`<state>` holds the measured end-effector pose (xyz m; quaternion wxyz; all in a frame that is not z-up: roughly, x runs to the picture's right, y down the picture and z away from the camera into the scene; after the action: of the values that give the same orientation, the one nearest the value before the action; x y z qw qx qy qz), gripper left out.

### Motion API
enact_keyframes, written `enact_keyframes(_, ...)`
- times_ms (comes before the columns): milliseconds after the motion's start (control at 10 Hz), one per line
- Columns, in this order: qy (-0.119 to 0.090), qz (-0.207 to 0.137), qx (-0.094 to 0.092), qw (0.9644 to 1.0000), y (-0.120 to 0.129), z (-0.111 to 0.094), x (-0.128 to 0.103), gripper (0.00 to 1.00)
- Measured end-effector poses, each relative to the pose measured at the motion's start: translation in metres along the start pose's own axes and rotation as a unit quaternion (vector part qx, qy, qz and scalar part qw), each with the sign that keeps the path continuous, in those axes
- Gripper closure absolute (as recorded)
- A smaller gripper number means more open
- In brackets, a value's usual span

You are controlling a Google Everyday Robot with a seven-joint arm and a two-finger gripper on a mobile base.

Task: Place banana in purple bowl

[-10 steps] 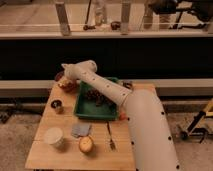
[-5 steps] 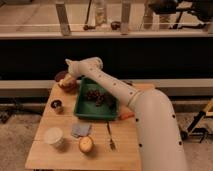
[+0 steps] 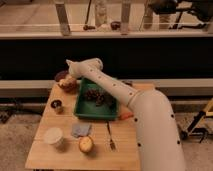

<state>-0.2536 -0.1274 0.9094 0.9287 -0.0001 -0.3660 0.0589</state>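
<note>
Gripper [image 3: 69, 74] hangs over the purple bowl [image 3: 59, 76], at the table's [image 3: 60, 157] 10 o'clock corner. Against the two earlier frames the wrist sits a bit higher and has drifted toward 1 o'clock, so it is lifting off the bowl rather than lowering. Can't tell if the gripper is apart or together; the wrist hides it. A pale tan piece, likely the banana [image 3: 65, 84], shows inside the bowl just under the gripper; touching or free, unclear. Judgement: the drop looks done or nearly done, with retreat under way. Green tray [image 3: 95, 114] lies at the bowl's 4 o'clock, small dark cup [image 3: 57, 105] at its 6.
</note>
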Motion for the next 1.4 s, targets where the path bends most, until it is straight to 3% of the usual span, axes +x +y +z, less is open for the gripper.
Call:
enact_keyframes(200, 0.001, -0.002, 0.001, 1.0000, 0.0047, 0.0133, -0.0024, 0.20)
enact_keyframes(1400, 0.003, -0.001, 0.001, 1.0000, 0.0041, 0.0123, 0.0003, 0.20)
